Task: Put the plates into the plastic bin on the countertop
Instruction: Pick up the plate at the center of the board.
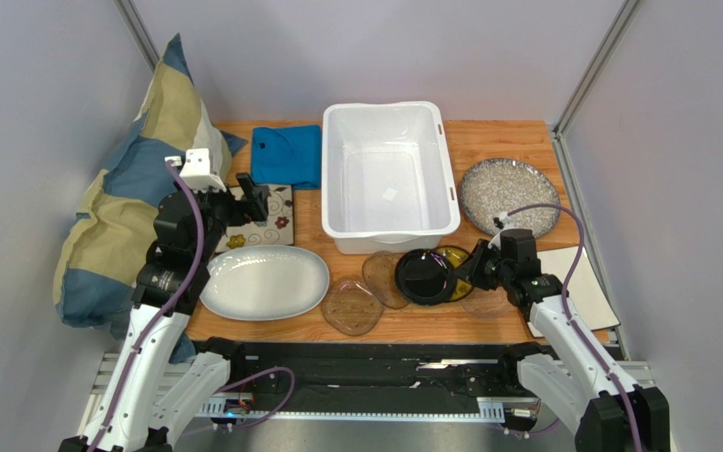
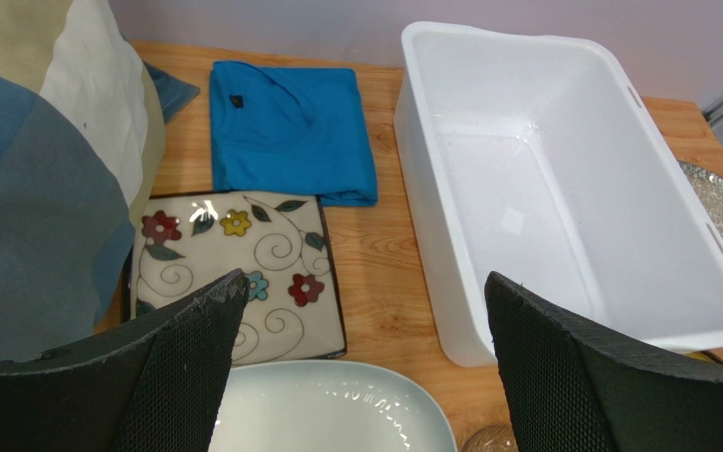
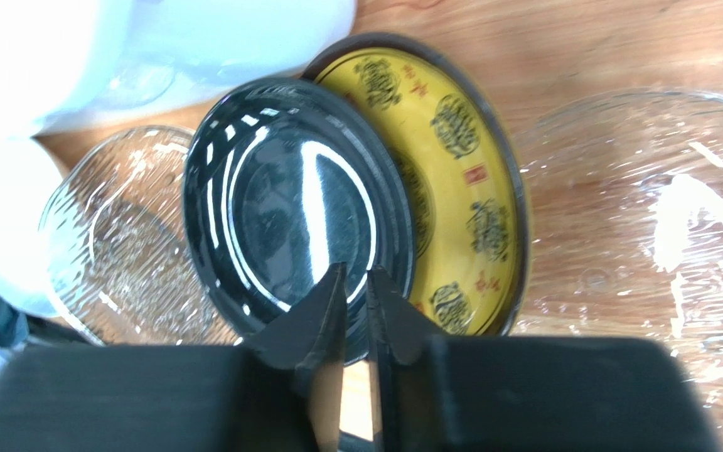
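Grip: right hand (image 3: 354, 282) starts to open above rim of black plate (image 3: 280, 207) by near edge of counter (image 1: 516, 141), likely to lift it off yellow plate (image 3: 450, 179) | left hand (image 2: 365, 301) spread open above floral plate (image 2: 243, 254).

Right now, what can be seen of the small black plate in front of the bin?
The black plate is small, round and glossy, with a ribbed rim that catches reflections; it looks like dark glass or glazed ceramic. It sits on the countertop just in front of the plastic bin, overlapping a yellow patterned plate, with a clear glass plate on its other side. The right gripper hovers over its rim.
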Tool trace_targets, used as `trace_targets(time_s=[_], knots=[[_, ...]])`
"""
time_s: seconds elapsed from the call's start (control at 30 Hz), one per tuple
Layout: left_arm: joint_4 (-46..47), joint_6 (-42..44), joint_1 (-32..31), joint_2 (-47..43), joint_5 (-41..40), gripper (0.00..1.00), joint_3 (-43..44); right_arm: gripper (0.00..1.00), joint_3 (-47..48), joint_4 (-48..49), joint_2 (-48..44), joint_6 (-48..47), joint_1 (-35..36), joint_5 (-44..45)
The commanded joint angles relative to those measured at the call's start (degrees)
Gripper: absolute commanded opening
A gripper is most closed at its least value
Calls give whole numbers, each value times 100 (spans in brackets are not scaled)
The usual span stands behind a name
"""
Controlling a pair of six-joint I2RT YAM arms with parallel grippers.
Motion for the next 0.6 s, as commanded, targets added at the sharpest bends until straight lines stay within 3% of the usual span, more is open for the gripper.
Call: trace_targets(time_s=[0.0, 0.1, 0.2, 0.57], knots=[[4, -71, -10, 8, 3, 99, 64, 30, 141, -193, -338, -11, 99, -189], [-5, -89, -10, -1, 20, 99, 64, 49, 18, -282, -611, -12, 99, 153], [4, -98, -10, 17, 47, 99, 55, 54, -149, -45, -682, 198, 99, -21], [-4, -115, -10, 52, 117, 99, 55, 59, -606, 544, -217, 446, 99, -75]])
